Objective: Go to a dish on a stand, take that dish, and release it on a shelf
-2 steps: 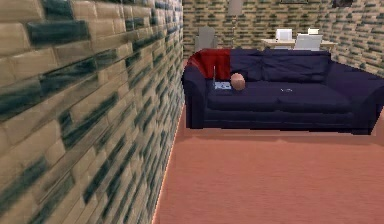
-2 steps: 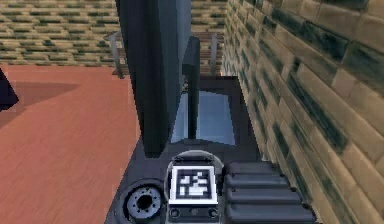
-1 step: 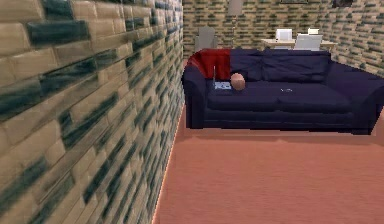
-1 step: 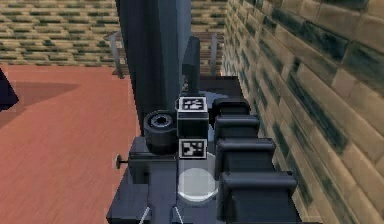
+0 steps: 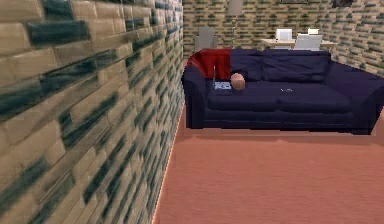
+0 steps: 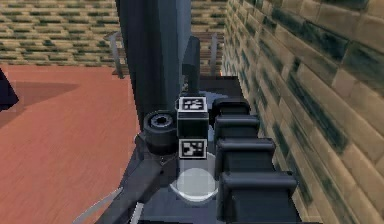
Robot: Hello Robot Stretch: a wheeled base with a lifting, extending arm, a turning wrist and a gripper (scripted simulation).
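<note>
While the arm (image 6: 245, 160) sits drawn in beside a brick wall (image 6: 320, 90), I cannot tell how the jaws stand or whether they grip anything: their far end is lost among dark parts left of the white markers (image 6: 192, 148). A dark sofa (image 5: 290, 100) spans the way ahead, with a side wall (image 5: 70, 110) running along the forward view's left. Pale shapes (image 5: 284, 35) on the desk (image 5: 268, 44) behind the sofa are too small to name, so where the dish stands cannot be told. The likely risk: turning here could scrape the arm on brick, and driving straight on would strike the sofa's front edge.
</note>
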